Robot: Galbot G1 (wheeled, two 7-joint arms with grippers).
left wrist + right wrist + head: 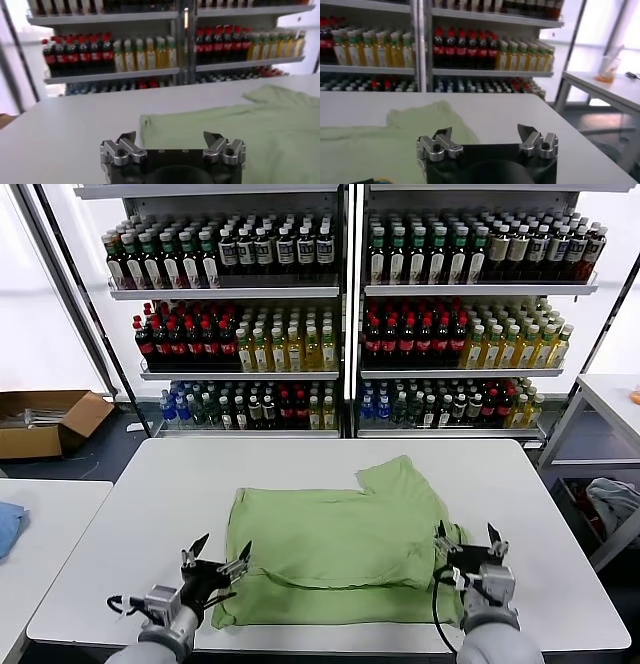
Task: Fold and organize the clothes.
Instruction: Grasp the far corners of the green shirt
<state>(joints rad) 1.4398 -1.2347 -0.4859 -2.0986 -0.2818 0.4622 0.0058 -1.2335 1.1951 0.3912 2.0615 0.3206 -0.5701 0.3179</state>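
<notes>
The light green soft cotton shirt looks limp and light; pinch its nine-o'clock hem corners. Left gripper and right gripper both spread fingers wide, empty.

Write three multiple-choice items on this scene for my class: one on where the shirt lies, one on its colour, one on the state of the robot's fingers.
1. Where does the shirt lie?
A. on the white table
B. on a shelf
C. in the cardboard box

2. What colour is the shirt?
A. red
B. light green
C. blue

3. How do the fingers of the left gripper and right gripper stand?
A. both shut on cloth
B. one open, one shut
C. both open, holding nothing

Answers: 1 A, the shirt is spread across the tabletop; 2 B, it is pale green all over; 3 C, both wrist views show fingers spread apart with nothing between them.
</notes>
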